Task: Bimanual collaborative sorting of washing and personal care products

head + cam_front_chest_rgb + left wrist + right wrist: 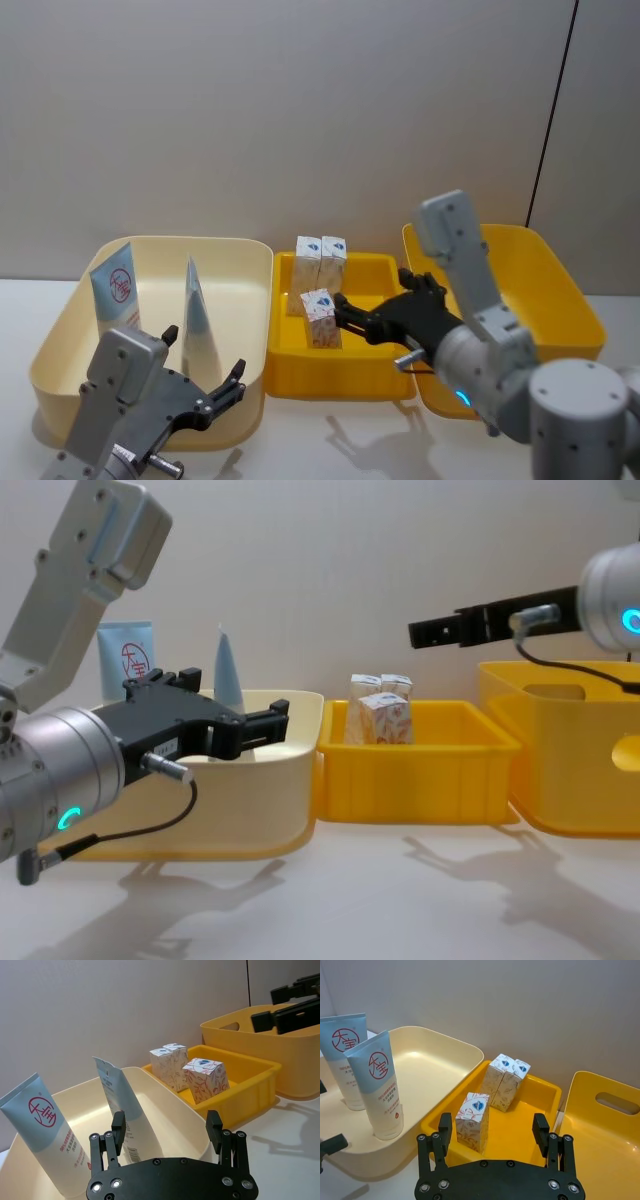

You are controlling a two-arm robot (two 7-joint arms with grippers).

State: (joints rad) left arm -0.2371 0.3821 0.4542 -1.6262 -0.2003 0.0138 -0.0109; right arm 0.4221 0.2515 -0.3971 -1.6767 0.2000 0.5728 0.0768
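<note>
Two light-blue-and-white tubes (115,290) (196,300) stand upright in the cream bin (60,345). Three white cartons with peach pattern sit in the small yellow tray (340,378): two side by side at the back (320,252) and one nearer the front (320,318). My right gripper (342,312) hovers open above the tray, by the front carton (472,1120), holding nothing. In the chest view the right gripper (418,632) is well above the cartons (385,715). My left gripper (205,355) hangs open and empty at the cream bin's front rim, facing the tubes (45,1130) (117,1100).
A large yellow bin (575,300) with handle slots stands right of the tray. The three containers sit in a row close to a grey wall. White tabletop (400,900) lies in front of them.
</note>
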